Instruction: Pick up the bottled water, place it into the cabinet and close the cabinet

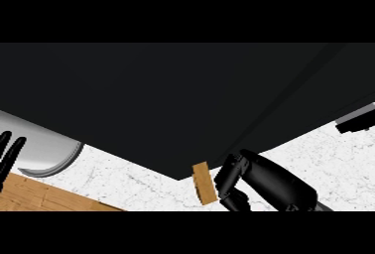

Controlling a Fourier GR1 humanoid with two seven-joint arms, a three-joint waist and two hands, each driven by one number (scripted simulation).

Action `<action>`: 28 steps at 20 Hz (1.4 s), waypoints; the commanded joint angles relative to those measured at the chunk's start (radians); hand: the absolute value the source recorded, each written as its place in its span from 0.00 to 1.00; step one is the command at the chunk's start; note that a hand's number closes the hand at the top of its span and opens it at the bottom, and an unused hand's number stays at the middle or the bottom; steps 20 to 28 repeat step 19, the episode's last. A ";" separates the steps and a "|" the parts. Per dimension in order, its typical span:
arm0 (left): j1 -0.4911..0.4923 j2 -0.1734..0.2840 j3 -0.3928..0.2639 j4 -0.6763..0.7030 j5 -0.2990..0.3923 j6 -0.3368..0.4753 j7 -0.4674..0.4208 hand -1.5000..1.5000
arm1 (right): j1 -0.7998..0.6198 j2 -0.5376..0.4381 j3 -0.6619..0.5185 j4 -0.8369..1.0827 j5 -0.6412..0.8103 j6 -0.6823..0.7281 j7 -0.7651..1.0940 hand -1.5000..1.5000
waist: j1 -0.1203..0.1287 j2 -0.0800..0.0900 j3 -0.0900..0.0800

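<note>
Head view: a large black cabinet body (168,99) fills most of the frame, its lower corner ending just above a small wooden block, which is judged to be the cabinet door's handle. The right hand (236,181) sits immediately right of that block, fingers (227,173) curled toward it and touching or nearly touching it; whether they are wrapped round the block or only pressed against it cannot be told. The left hand (10,151) shows at the left edge, fingers straight and released, pointing up, resting. A grey rounded object (47,154), possibly a sink or bowl rim, lies beside it on the white marble table (330,168). A wooden board (44,198) occupies the lower left corner. A dark and grey fixture (356,121) appears at the right edge.

The bottled water is not visible; it is presumably inside the cabinet, hidden by the black body, though this cannot be confirmed.

Step in hand, as judged: closing the cabinet. Procedure:
- Keep contact on the handle's outer face, away from the hinge side
- Push along the door's swing arc, not straight across
- Keep fingers out of the closing gap
- Continue until the door sits flush with the cabinet body
</note>
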 commanded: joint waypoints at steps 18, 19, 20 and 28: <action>0.029 -0.010 0.033 0.040 0.009 -0.032 -0.023 0.00 | -0.655 0.135 -0.243 0.673 -0.035 -0.595 0.055 0.00 | -0.043 -0.001 0.012; 0.019 -0.019 0.026 0.047 0.010 -0.041 -0.026 0.00 | -0.688 0.135 -0.232 0.668 -0.047 -0.617 0.073 0.00 | -0.047 -0.002 0.010; 0.019 -0.019 0.026 0.047 0.010 -0.041 -0.026 0.00 | -0.688 0.135 -0.232 0.668 -0.047 -0.617 0.073 0.00 | -0.047 -0.002 0.010; 0.019 -0.019 0.026 0.047 0.010 -0.041 -0.026 0.00 | -0.688 0.135 -0.232 0.668 -0.047 -0.617 0.073 0.00 | -0.047 -0.002 0.010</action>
